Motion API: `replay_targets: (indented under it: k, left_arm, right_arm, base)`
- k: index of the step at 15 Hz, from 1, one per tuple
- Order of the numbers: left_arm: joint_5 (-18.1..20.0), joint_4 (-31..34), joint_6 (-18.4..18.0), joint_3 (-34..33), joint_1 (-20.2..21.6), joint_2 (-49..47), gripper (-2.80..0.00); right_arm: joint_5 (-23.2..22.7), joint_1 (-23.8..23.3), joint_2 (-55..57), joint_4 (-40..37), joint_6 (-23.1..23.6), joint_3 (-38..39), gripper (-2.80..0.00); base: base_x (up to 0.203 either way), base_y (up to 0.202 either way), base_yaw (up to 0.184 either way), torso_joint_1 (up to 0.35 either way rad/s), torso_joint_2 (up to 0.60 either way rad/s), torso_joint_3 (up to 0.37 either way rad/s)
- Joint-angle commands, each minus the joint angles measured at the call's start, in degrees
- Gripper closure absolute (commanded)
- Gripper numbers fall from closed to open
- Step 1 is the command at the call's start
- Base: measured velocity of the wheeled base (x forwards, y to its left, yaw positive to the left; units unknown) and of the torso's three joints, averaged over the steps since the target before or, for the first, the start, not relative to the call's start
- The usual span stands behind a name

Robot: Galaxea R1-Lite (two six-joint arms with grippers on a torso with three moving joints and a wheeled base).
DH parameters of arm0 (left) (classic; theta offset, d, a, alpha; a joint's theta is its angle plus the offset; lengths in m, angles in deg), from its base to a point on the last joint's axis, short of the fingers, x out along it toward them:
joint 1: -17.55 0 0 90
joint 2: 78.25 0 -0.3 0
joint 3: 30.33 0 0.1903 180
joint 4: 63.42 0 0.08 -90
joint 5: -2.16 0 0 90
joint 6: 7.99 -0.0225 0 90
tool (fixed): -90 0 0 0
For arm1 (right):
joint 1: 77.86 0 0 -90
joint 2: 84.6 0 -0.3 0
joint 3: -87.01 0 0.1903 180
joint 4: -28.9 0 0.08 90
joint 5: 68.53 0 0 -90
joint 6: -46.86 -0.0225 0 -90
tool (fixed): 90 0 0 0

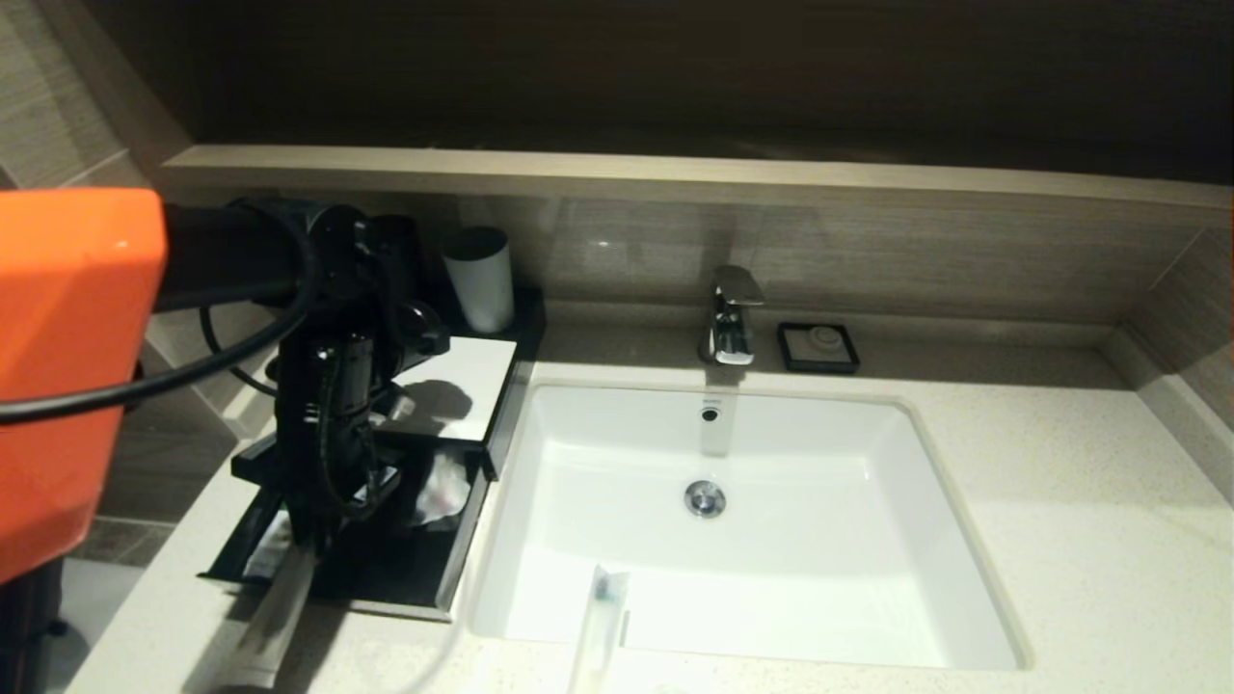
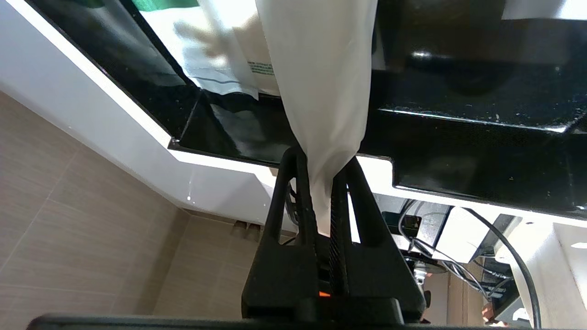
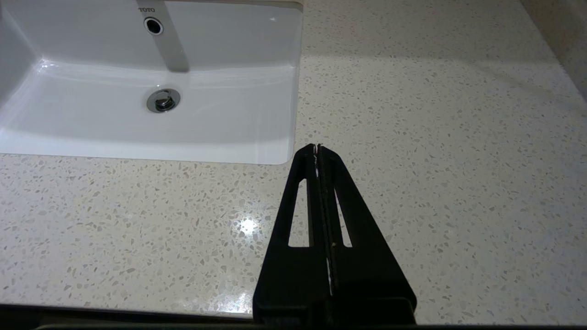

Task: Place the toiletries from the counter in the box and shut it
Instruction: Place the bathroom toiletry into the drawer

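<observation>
**One packet pinched over the open drawer**

One long, slim, translucent-white plastic packet (image 2: 321, 91) sits clamped between my left gripper's (image 2: 323, 172) black fingers, which are pressed tight on its near end. From the wrist I see the packet reach out from the fingertips over the notched front edge of the low black rectangular box (image 2: 458, 151). From the head view the left gripper (image 1: 307, 540) hangs over the box's pulled-out drawer (image 1: 424, 578), with the packet slanting down past the drawer's front edge towards the off-white speckled stone counter (image 1: 1060, 540). More pale wrapped packets (image 1: 442, 492) already lie inside the drawer, behind the arm. A second slim translucent packet with a greenish end (image 1: 600, 627) lies on the counter at the near rim of the white rectangular basin (image 1: 771, 453), its tip over the rim. My right gripper (image 3: 317, 149) is parked above bare counter just beside the basin's corner, fingers together on nothing.
</observation>
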Motion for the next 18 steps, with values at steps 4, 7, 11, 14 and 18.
replay_targets:
  k: [4, 7, 11, 14, 18]
  left_arm:
    - [0.1, 0.5, 0.5, 0.0, 0.2, -0.1, 0.00]
    - [0.3, -0.1, 1.7, 0.0, 0.2, 0.2, 0.00]
    - [2.0, -3.6, 1.7, 0.0, 0.2, 0.8, 0.00]
    - [2.0, -3.8, 1.7, 0.0, 0.2, 0.4, 0.00]
    - [2.0, -4.9, 1.8, 0.0, 0.2, 0.4, 0.00]
  right_arm:
    - [0.0, 0.0, 0.0, 0.0, 0.0, 0.0, 0.00]
    - [0.0, 0.0, 0.0, 0.0, -0.1, 0.0, 0.00]
    - [0.0, 0.0, 0.0, 0.0, 0.0, 0.0, 0.00]
    - [0.0, 0.0, 0.0, 0.0, 0.0, 0.0, 0.00]
    - [0.0, 0.0, 0.0, -0.1, 0.0, 0.0, 0.00]
  base:
    - [0.000, 0.000, 0.000, 0.000, 0.00, 0.000]
    - [0.000, 0.000, 0.000, 0.000, 0.00, 0.000]
    - [0.000, 0.000, 0.000, 0.000, 0.00, 0.000]
    - [0.000, 0.000, 0.000, 0.000, 0.00, 0.000]
    - [0.000, 0.000, 0.000, 0.000, 0.00, 0.000]
